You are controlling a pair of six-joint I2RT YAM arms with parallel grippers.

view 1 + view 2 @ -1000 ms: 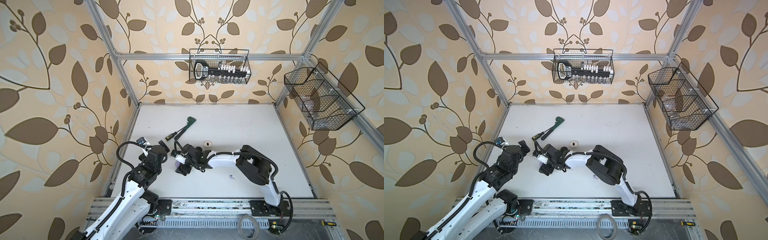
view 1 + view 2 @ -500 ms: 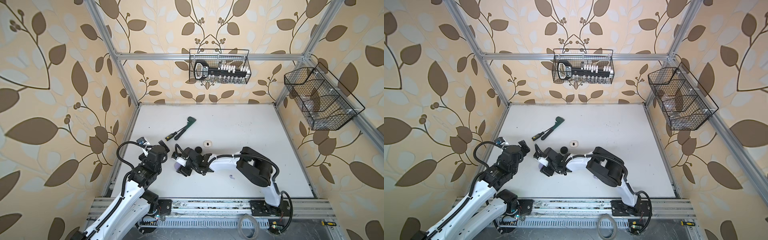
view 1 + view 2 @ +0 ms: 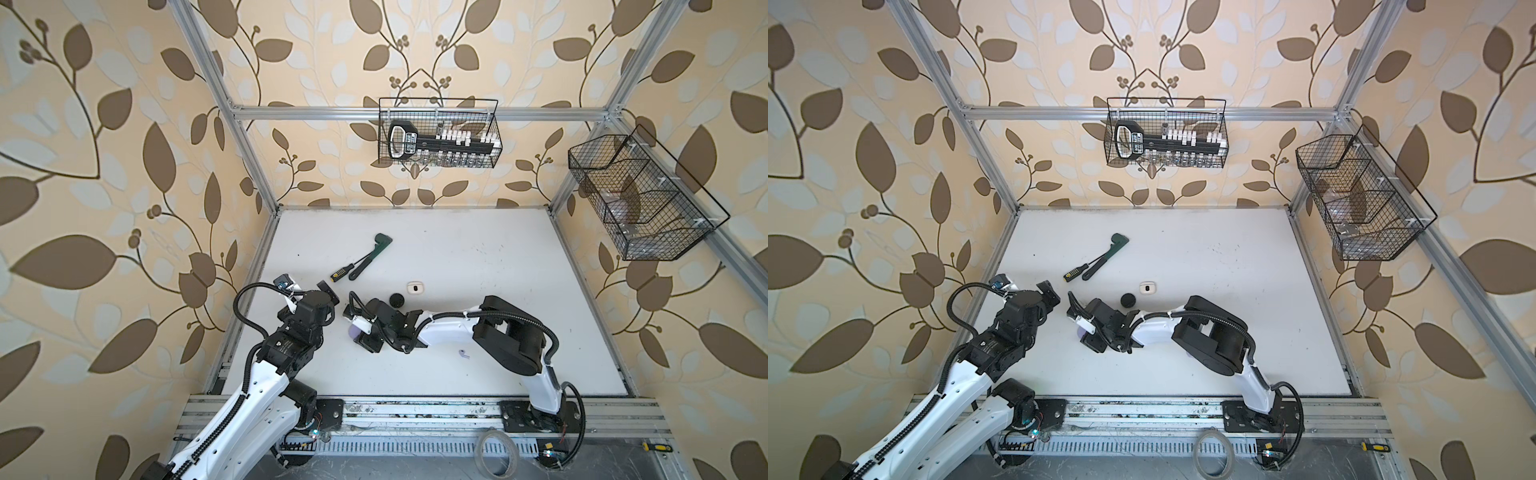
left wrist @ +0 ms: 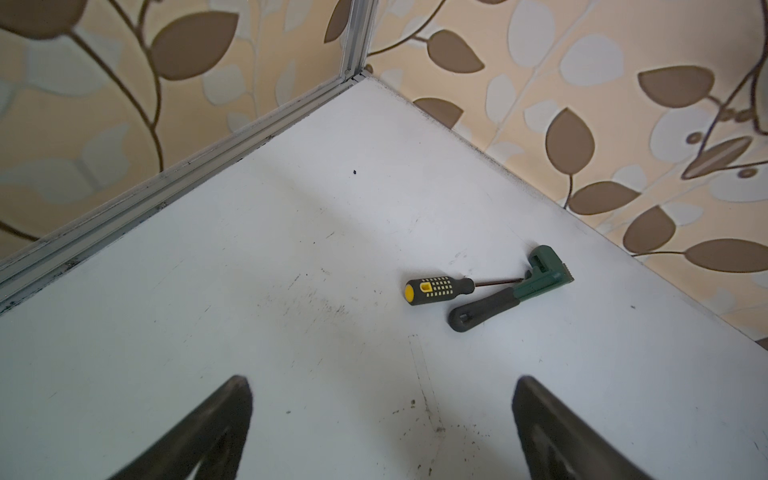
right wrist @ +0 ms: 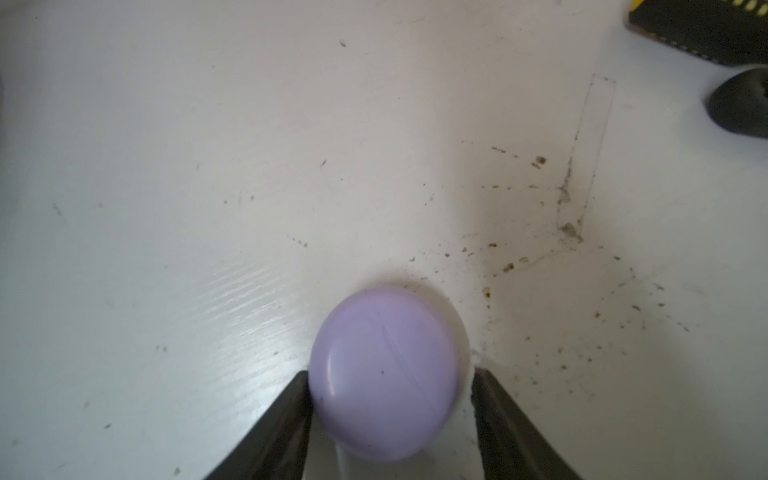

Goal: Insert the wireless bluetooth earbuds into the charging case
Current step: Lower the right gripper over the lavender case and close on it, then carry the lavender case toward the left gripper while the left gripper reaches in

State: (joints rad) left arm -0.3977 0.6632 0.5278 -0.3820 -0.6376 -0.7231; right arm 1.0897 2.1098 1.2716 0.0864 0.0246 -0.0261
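- Left gripper (image 4: 382,384): jaws wide apart, empty, over bare table (image 4: 249,270), well clear of the work.
- Lavender case (image 5: 384,374): flat on the table, lid apparently shut, between the right gripper (image 5: 390,372) jaws. One pad touches it and the other sits at its pale rim. Whether it is clamped cannot be told.
- Recommendation: grip squarely across the widest part and low down, since the round shell may slip out. The lid need not be opened first.
- Lavender earbud (image 3: 464,354): loose on the table beside the right arm, apart from the case.
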